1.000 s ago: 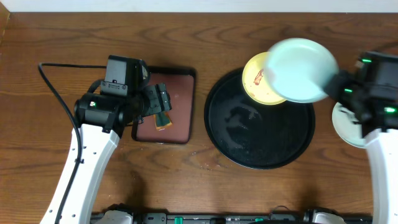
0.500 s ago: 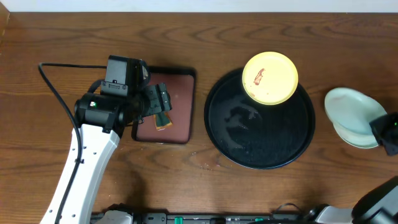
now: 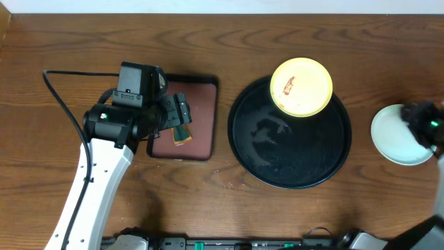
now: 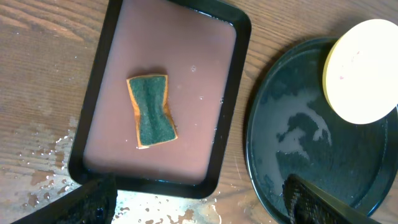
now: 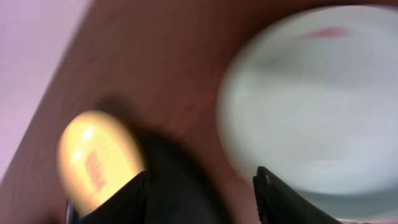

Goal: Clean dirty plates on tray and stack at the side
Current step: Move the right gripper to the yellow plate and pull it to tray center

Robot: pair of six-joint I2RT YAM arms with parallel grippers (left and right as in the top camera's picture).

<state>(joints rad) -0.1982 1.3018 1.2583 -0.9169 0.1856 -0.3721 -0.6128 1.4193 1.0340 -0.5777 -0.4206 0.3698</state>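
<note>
The smeared yellow plate (image 3: 301, 86), at 12 o'clock on the black tray (image 3: 291, 161), looks light, stiff, wet-slick and breakable, probably best pinched by its rim; left fingers (image 4: 93, 202) and right fingers (image 5: 273, 196) stand spread, empty.

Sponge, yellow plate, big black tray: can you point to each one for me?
sponge (image 4: 151, 111), left wrist view, middle of its green top.
yellow plate (image 3: 301, 86), overhead view, centre of the plate, beside the red smear.
black tray (image 3: 291, 156), overhead view, bare wet floor near its middle.
</note>
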